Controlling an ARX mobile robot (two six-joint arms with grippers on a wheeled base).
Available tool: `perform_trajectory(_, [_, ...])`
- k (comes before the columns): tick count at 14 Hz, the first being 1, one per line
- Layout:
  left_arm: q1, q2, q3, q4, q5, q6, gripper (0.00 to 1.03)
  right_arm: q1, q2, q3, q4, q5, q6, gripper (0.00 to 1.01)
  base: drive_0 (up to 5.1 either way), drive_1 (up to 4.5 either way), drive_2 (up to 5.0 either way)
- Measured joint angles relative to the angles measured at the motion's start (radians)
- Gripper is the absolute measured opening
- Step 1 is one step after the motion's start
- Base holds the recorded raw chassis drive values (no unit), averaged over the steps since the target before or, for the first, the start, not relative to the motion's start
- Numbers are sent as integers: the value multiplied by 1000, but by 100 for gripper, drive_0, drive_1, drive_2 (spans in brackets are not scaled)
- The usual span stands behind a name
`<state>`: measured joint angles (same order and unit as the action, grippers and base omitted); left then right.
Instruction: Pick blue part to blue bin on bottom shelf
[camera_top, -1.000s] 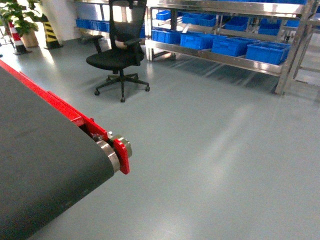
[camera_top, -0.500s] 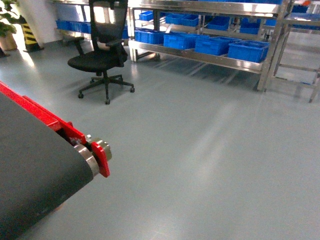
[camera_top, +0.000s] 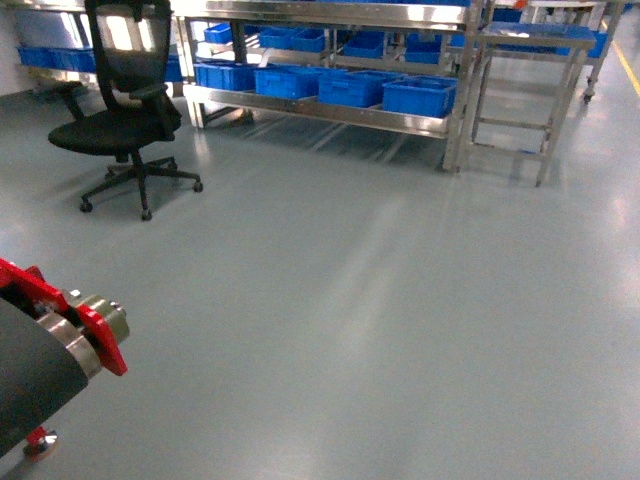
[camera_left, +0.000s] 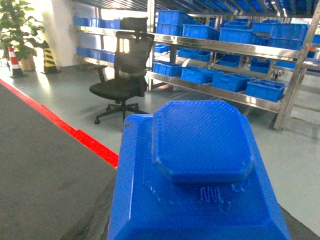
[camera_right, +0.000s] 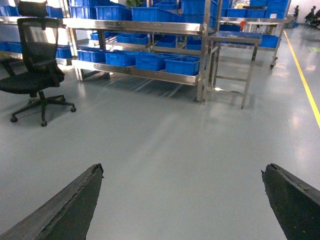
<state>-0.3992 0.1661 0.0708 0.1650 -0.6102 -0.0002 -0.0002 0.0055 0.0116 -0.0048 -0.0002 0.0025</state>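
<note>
The blue part (camera_left: 200, 165), a flat block with a raised octagonal top, fills the lower left wrist view. My left gripper (camera_left: 200, 220) is shut on it; only dark finger edges show beside it. My right gripper (camera_right: 182, 172) hangs open over bare floor, holding nothing. Far ahead stands the steel rack. Its bottom shelf (camera_top: 330, 110) carries a row of blue bins (camera_top: 418, 96), also seen as bins (camera_right: 182, 65) in the right wrist view and bins (camera_left: 265, 90) in the left wrist view. Neither gripper shows in the head view.
A black office chair (camera_top: 115, 125) stands left of the rack. The conveyor's end, with a red frame and roller (camera_top: 85, 335), sits at the lower left. A steel side table (camera_top: 525, 90) adjoins the rack's right end. Grey floor (camera_top: 380, 300) lies between.
The head view has swung right: the conveyor has slid almost out at the lower left, and the chair and rack have shifted left in the frame.
</note>
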Motion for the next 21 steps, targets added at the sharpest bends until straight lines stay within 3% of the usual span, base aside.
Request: perform_trajectory(21, [0,0,0,0,0,0,43,0,0,0,0,0,0,98,-157,-157,-157])
